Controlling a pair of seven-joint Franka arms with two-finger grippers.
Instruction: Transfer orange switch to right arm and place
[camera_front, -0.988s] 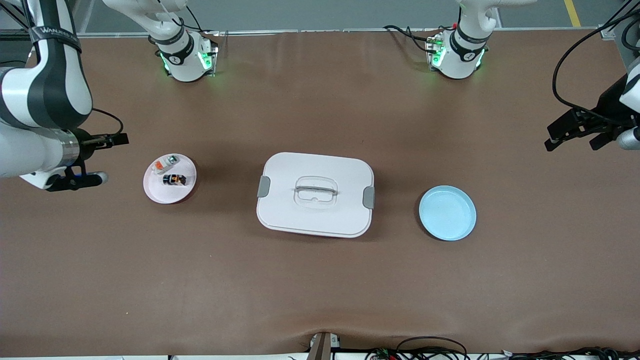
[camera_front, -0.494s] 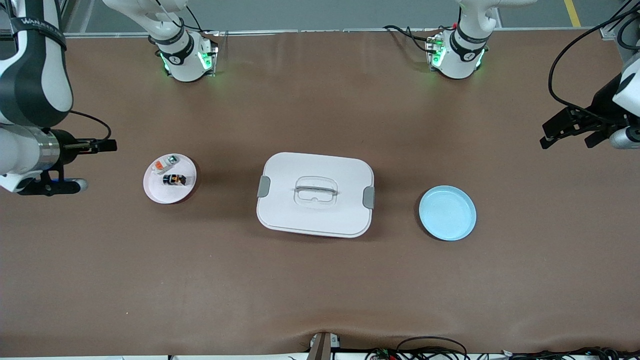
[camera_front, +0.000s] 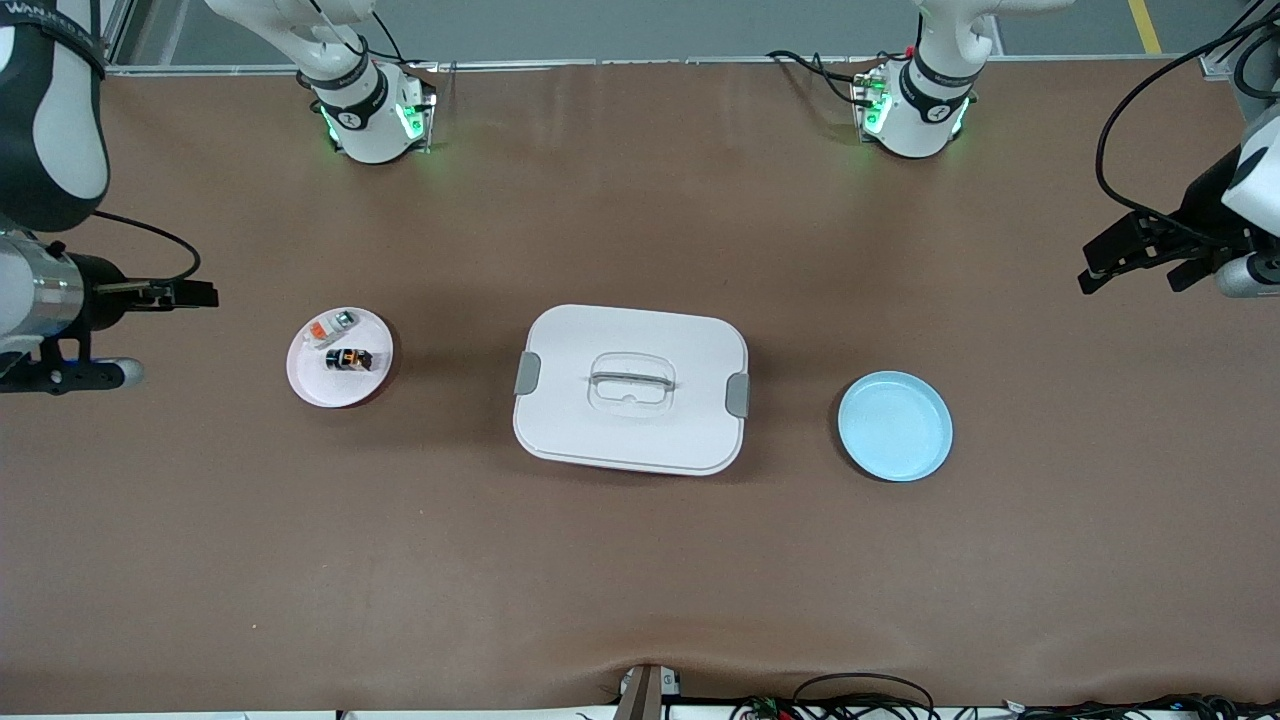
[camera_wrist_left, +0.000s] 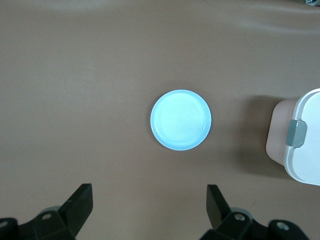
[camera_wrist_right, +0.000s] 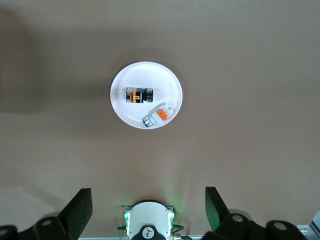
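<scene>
Orange switch (camera_front: 349, 359) on pink plate (camera_front: 312, 385) | right pincer (camera_front: 160, 335) beside, apart, empty

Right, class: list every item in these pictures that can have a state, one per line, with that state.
orange switch: lying on the white plate, untouched
white-and-orange component: lying on the same plate
white plate: holds both parts
blue plate: empty
white box: lid on
left gripper: open, empty
right gripper: open, empty
</scene>
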